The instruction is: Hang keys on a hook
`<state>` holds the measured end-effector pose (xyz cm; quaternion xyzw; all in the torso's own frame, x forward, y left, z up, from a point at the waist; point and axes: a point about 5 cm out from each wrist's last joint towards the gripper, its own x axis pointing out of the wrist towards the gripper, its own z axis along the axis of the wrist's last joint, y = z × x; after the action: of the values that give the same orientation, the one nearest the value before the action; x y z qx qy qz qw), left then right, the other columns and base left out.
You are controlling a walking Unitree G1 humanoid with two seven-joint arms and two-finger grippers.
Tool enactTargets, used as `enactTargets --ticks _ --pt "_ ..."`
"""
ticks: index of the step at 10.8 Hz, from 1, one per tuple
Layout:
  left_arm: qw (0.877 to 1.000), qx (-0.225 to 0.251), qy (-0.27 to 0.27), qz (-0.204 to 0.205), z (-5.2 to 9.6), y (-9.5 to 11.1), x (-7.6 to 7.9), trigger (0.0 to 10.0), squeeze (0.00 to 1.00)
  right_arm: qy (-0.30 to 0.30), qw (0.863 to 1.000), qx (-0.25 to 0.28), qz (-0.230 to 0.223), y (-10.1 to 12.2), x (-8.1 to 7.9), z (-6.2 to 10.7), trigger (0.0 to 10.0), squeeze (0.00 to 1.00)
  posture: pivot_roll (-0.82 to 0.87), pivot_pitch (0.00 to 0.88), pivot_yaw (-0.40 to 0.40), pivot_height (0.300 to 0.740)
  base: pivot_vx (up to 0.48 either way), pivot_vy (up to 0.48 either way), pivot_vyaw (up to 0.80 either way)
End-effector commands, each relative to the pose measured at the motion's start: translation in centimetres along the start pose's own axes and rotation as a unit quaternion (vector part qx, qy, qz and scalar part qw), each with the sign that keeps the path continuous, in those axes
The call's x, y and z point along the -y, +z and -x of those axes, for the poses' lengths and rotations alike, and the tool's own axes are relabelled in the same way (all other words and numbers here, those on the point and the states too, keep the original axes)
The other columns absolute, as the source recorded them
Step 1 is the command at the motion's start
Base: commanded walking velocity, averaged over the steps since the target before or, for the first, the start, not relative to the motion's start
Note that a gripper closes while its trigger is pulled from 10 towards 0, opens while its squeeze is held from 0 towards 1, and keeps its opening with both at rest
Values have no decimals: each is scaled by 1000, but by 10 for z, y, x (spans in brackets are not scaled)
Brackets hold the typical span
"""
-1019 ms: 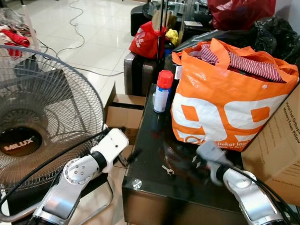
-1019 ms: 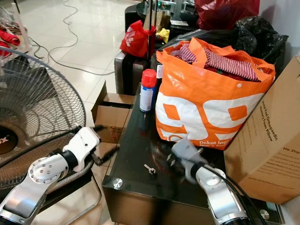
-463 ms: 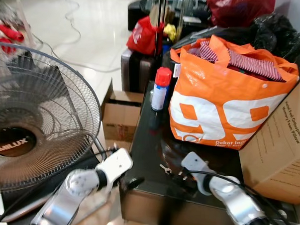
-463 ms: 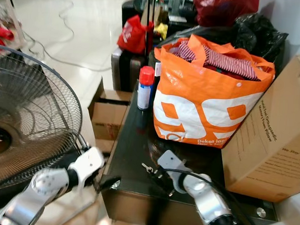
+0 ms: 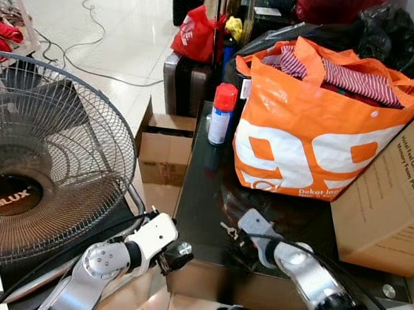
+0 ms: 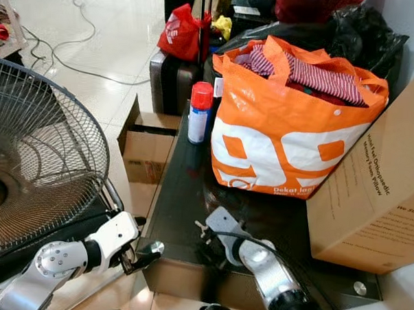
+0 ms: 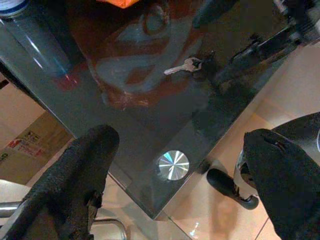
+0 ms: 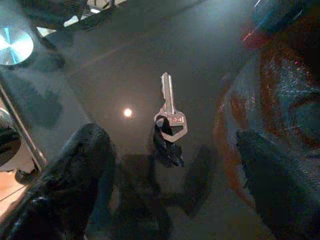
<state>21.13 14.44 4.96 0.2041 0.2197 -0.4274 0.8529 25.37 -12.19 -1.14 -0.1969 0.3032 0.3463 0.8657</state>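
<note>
**One small key, flat on dark glass, and nothing gripped yet**

One silver key (image 8: pixel 170 107) lies flat on the black glass table (image 5: pixel 198 196), near the table's front edge and well in front of the orange bag (image 5: pixel 317 139). A short dark fob or strap (image 8: pixel 166 145) hangs from its bow. The right gripper (image 8: pixel 170 170) hovers just above it with its two black fingers (image 8: pixel 75 170) spread wide, one on each side of the key, holding nothing. In the head views its wrist sits low over the glass, right beside the key.

The left gripper (image 7: pixel 180 165) waits at the table's front left corner, by the round metal stud (image 7: pixel 173 165); its fingers are also apart and empty.

How it will likely handle: the key looks light, rigid and thin, and it lies flush on a smooth, slick surface, so broad fingertips may slide over it or push it along rather than lift it. The bow end with the fob seems the better place to take hold, since the fob stands a little proud and is probably softer and less slippery than the blade. A pinch across the bow would also leave the ring hole free for a hook, though no hook can be made out here.
</note>
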Motion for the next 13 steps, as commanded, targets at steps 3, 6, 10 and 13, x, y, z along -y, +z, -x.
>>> enactTargets --ticks 3,6,10,13 --pt "1000 -4 -7 -6 5 2 1 10000 0 -16 1000 -1 -25 -3 3 -2 588 0 -48 147 -56 740 0 0 0" --pt "1000 -2 -7 -7 4 5 1 10000 0 -19 1000 -4 -22 -5 5 -4 0 0 -47 143 -55 740 0 0 0" --pt "1000 -1 -9 -6 2 8 1 10000 0 -14 1000 -19 -5 -10 11 -2 0 0 -51 126 -58 740 0 0 0" --pt "1000 -1 -12 -7 1 7 3 10000 0 -6 999 -32 2 -18 12 1 0 0 -54 109 -54 740 0 0 0"
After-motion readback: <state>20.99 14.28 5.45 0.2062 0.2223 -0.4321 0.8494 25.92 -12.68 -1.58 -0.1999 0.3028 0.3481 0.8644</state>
